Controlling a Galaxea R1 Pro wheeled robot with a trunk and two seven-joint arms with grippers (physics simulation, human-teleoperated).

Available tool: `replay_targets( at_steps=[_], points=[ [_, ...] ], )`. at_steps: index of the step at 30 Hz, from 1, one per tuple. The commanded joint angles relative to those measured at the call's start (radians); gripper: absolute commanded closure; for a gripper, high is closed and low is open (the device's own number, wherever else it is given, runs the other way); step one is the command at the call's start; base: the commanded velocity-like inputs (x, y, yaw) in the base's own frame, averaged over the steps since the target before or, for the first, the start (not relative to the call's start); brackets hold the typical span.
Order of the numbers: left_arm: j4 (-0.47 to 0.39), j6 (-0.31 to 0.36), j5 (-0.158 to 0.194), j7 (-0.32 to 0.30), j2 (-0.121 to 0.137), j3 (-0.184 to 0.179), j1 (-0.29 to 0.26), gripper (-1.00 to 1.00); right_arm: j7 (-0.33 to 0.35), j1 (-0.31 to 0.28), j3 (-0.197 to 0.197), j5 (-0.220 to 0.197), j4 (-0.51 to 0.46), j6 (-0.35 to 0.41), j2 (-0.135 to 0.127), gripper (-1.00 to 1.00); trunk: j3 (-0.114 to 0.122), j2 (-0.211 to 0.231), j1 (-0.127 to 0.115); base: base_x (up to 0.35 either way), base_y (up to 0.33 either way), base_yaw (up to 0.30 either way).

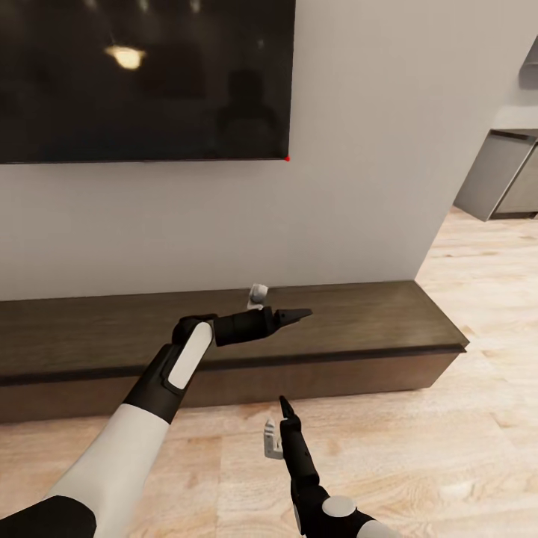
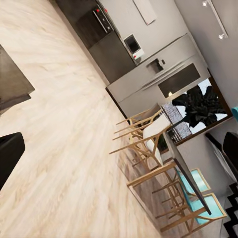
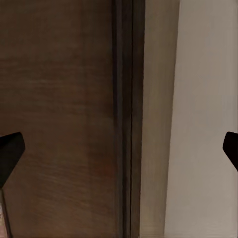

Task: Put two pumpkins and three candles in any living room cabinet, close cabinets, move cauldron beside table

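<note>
The cabinet point(image 1: 359, 317) is a long, low dark-brown unit against the wall, with its front closed. My left gripper point(image 1: 297, 315) reaches over its top, near the middle, open and empty; two black fingertips show in the left wrist view. My right gripper point(image 1: 275, 415) hovers over the floor just before the cabinet front, open with nothing between its fingers. In the right wrist view the right gripper point(image 3: 119, 151) looks onto the cabinet's brown wood point(image 3: 59, 99) and the pale wall behind it. The pumpkins, candles, cauldron and table are out of view.
A large black TV point(image 1: 142, 75) hangs on the wall above the cabinet. Light wood floor point(image 1: 448, 448) runs right toward grey kitchen units point(image 1: 501, 175). The left wrist view looks across the floor to wooden bar stools point(image 2: 144, 134) at a counter.
</note>
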Motion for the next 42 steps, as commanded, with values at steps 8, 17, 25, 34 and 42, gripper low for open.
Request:
replay_targets(
  at_steps=[8,17,25,34,42],
  points=[
    [-0.001,0.001,0.000,-0.001,-0.002,-0.002,0.000,-1.00,-0.102,0.000,-0.003,-0.001,-0.003,0.006,0.000,-1.00,-0.025,-0.056,0.031,0.000,0.000,0.000],
    [0.000,0.001,0.000,-0.001,-0.003,-0.003,0.000,-1.00,-0.126,-0.011,-0.103,0.000,0.002,0.002,0.000,-1.00,-0.053,-0.119,0.065,0.000,0.000,0.000],
    [0.000,0.001,0.000,-0.002,-0.003,-0.003,0.000,-1.00,-0.125,-0.012,-0.108,0.001,0.007,0.000,0.000,-1.00,-0.078,-0.175,0.096,0.000,0.000,0.000],
    [0.000,0.001,0.000,-0.002,-0.002,-0.002,0.000,-1.00,-0.124,-0.012,-0.108,0.004,0.008,-0.001,0.000,-1.00,-0.107,-0.238,0.130,0.000,0.000,0.000],
    [0.000,0.001,0.000,-0.033,0.003,0.000,0.000,-1.00,-0.123,-0.012,-0.108,0.002,0.004,-0.002,0.000,-1.00,-0.132,-0.294,0.161,0.000,0.000,0.000]
  ],
)
